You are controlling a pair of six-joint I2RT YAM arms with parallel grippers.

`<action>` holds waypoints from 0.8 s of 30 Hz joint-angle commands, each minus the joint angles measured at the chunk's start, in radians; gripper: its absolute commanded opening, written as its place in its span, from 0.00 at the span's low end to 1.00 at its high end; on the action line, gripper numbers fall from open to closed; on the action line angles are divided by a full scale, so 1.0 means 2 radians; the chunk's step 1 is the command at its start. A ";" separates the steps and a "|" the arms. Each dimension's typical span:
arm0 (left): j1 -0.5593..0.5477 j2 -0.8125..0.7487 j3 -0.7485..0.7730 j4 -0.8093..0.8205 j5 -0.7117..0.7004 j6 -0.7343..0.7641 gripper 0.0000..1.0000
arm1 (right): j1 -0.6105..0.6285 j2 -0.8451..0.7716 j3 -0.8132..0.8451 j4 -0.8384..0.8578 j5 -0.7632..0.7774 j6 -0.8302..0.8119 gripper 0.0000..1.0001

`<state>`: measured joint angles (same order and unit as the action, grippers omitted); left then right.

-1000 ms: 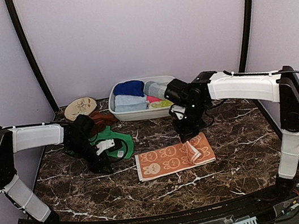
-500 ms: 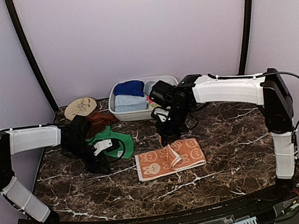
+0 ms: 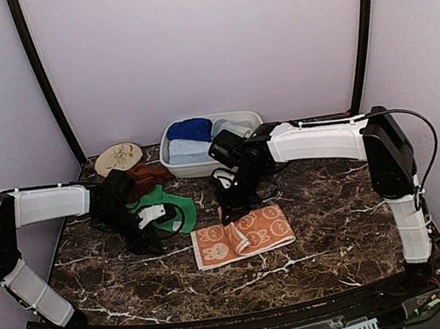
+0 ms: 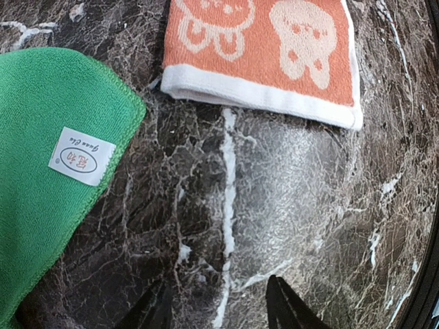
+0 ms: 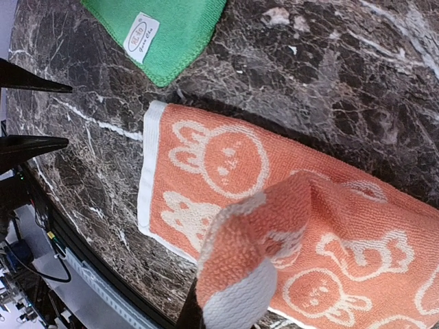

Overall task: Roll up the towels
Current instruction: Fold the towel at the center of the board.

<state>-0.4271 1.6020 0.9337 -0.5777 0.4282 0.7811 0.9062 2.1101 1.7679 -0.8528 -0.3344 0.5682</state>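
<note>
Towels lay on the dark marble table (image 3: 339, 220). Near its middle the orange towel (image 3: 260, 227) with cream rabbit prints was spread mostly flat, one white-banded edge lifted and doubled back over the rest. The right gripper (image 3: 229, 211) was clenched on that raised edge; in its wrist view the bunched cloth hung close to the camera and hid most of the fingers. The green towel (image 3: 178, 209) sat just left of the orange one, not touching it, its white tag (image 4: 82, 157) facing up. The left gripper (image 4: 219, 312) hovered over bare marble near both, fingers spread with nothing between them. The rust-brown towel (image 3: 150, 176) lay bunched behind the green one, beside the white basin (image 3: 167, 158) at the back.
</note>
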 commanded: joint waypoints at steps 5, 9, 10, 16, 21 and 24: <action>0.003 -0.022 -0.013 0.010 -0.002 -0.001 0.49 | 0.005 0.004 0.034 0.014 -0.018 0.009 0.00; 0.002 -0.022 -0.017 0.021 0.011 -0.003 0.49 | 0.005 -0.009 0.039 -0.023 0.009 -0.001 0.00; 0.002 -0.023 -0.018 0.023 0.019 -0.005 0.48 | 0.003 -0.016 0.033 -0.023 0.012 -0.002 0.00; 0.001 -0.013 -0.008 0.029 0.023 -0.014 0.48 | 0.009 -0.035 0.017 -0.015 0.009 0.006 0.00; 0.001 -0.015 -0.014 0.030 0.019 -0.013 0.48 | 0.019 -0.019 0.039 -0.014 0.000 0.008 0.00; 0.000 -0.019 -0.018 0.030 0.012 -0.010 0.48 | 0.022 -0.005 0.041 0.001 -0.012 0.014 0.00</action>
<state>-0.4274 1.6012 0.9134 -0.5194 0.4522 0.7628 0.9314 2.0815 1.8130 -0.8829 -0.3260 0.5819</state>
